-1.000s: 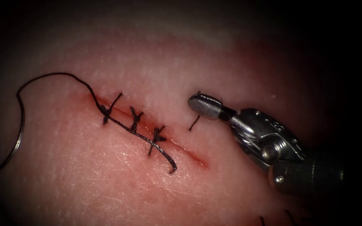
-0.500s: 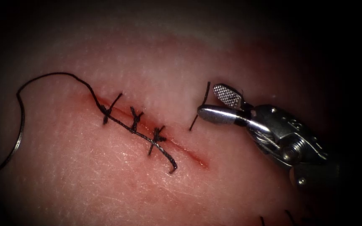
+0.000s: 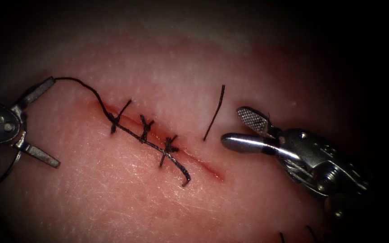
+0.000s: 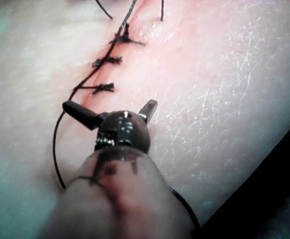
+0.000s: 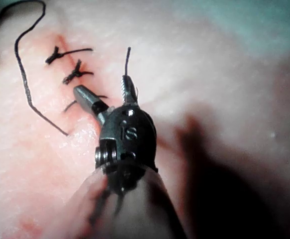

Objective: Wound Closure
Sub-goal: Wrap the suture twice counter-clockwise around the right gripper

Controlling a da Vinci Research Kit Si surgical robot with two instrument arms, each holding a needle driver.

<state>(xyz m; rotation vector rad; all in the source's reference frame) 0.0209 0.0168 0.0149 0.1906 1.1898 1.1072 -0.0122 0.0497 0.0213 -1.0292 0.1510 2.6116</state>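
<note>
Endoscope view: the cut (image 3: 158, 139) in the tissue (image 3: 257, 198) is seen crossed by three knotted stitches (image 3: 145, 128), with thread (image 3: 79, 83) running from its upper end out to the left, where the left tool (image 3: 41, 121) is held with jaws spread wide and empty, the upper jaw's tip just beside that thread. To the right of the cut, the right tool (image 3: 237, 128) is likewise held with jaws parted and nothing gripped, and a short cut end of thread (image 3: 214, 112) is seen lying between it and the cut. A curved needle can be made out at the far left, partly hidden by the left tool.
</note>
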